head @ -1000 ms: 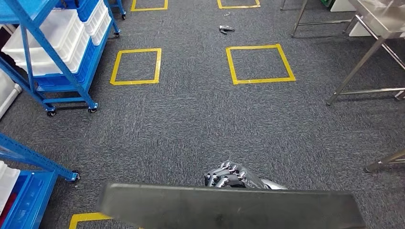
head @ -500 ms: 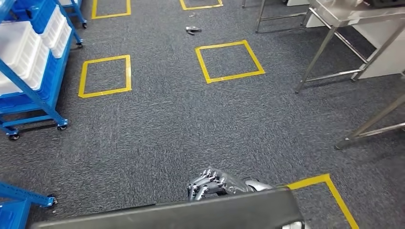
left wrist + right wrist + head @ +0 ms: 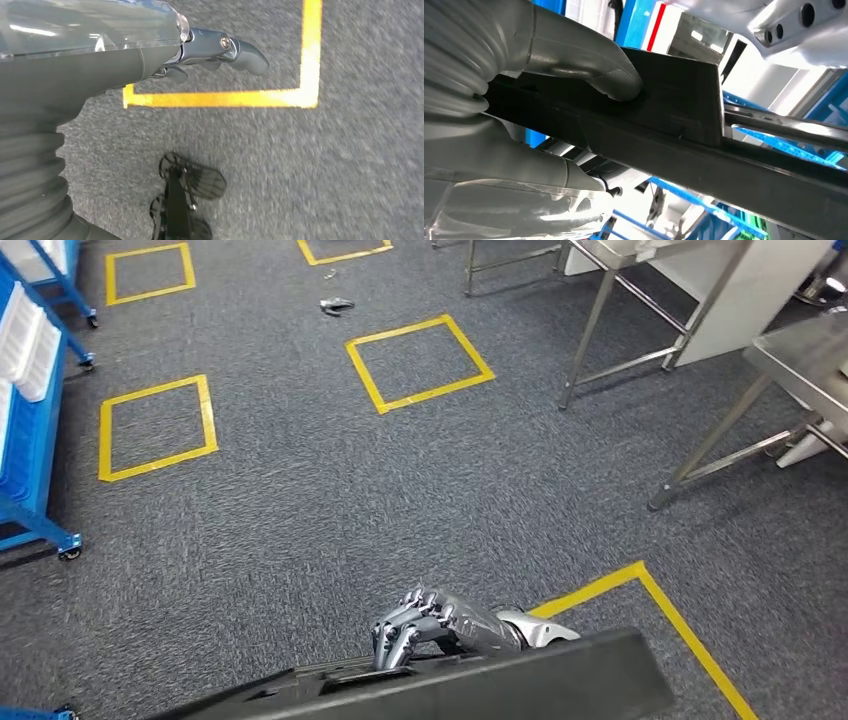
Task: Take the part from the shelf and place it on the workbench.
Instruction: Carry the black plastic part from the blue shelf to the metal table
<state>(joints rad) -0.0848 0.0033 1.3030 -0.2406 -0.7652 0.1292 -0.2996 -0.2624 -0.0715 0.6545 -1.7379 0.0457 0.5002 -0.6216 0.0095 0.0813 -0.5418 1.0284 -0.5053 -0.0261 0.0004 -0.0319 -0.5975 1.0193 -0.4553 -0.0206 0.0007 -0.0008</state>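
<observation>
Right hand (image 3: 531,95) clamps the long dark part (image 3: 480,685) at lower centre of the head view, our left hand (image 3: 220,50) seemingly empty, fingers curled; we judge it rigid, unwieldy, best gripped mid-length toward the counter (image 3: 810,350).

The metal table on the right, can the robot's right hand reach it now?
Probably not. The metal table stands well off across the carpet, and the right hand is low and close in, busy gripping the long dark part.
</observation>
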